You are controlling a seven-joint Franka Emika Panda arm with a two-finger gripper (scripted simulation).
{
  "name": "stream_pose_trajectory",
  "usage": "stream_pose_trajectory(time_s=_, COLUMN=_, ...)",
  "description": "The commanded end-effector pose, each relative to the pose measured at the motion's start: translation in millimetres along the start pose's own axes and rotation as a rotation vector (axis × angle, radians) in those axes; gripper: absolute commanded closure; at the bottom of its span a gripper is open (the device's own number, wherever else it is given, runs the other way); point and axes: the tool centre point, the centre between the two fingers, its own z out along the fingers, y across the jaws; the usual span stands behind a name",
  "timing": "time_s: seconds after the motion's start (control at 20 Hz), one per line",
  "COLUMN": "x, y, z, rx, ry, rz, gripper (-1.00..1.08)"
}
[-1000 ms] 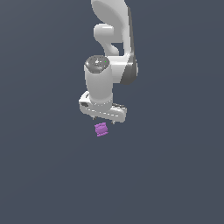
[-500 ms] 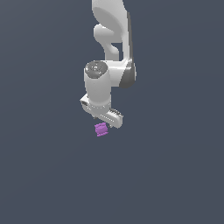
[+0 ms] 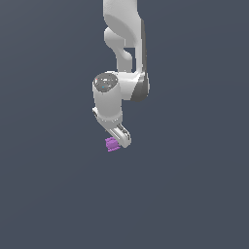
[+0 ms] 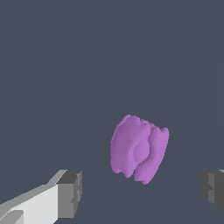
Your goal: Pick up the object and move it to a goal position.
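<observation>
Object (image 4: 139,149) not yet between my gripper (image 4: 140,192) pads, 12 o'clock of midpoint; jaws wide, empty, still approaching; moving in to the object next.

Place: a computer-simulated scene, not a real room.
Background: flat, even dark grey-blue fills both views, with no walls, furniture or floor edge visible.
Rendering: smooth, shaded surfaces without texture or clutter.
Robot arm (image 3: 121,73): plain white with grey joints, reaching down from the top of the exterior view.
Purple object (image 4: 139,148): a single-colour, blocky, ridged lump with jagged edges.
</observation>
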Motion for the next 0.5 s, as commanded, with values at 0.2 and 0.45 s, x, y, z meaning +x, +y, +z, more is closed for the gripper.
stream_pose_trajectory(time_s=0.2, x=2, y=6, z=11, rx=-0.001, ry=0.004, rz=0.181, gripper=-0.92)
stream_pose_trajectory(time_s=0.45, x=2, y=9, z=16, rx=-0.002, ry=0.007, rz=0.281, gripper=-0.92)
